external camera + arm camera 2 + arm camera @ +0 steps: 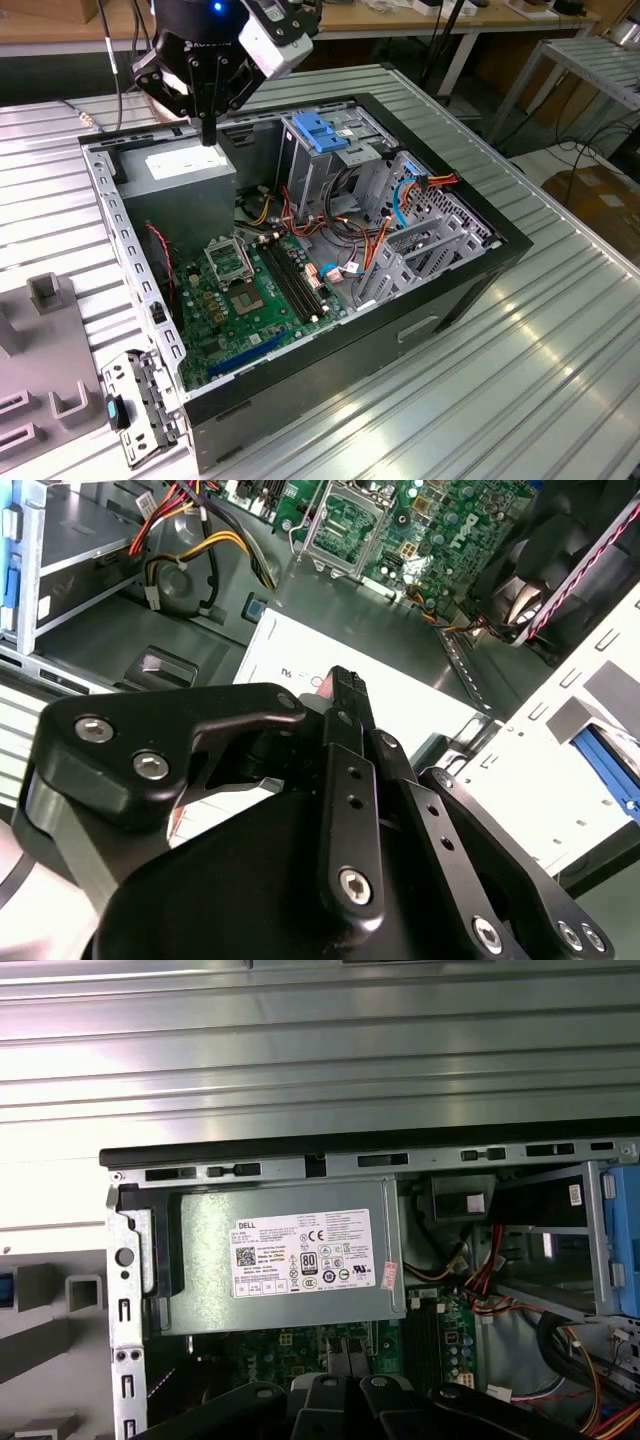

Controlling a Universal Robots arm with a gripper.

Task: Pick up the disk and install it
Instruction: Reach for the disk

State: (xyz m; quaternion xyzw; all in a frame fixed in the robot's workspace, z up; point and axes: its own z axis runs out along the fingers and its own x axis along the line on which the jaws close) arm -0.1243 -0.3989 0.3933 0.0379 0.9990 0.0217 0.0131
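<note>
The disk is out of view. My gripper hangs over the back corner of the open computer case, on the exterior view's left. Its black fingers are shut together with nothing between them. Their tip sits just above the grey power-supply box with the white sticker. In the second wrist view the shut gripper points down at that sticker. The first wrist view looks straight down on the power-supply box.
A grey drive cage topped by a blue plastic bracket stands at the case's back. The green motherboard and loose cables lie on the case floor. A grey fixture and a metal bracket rest on the ribbed table.
</note>
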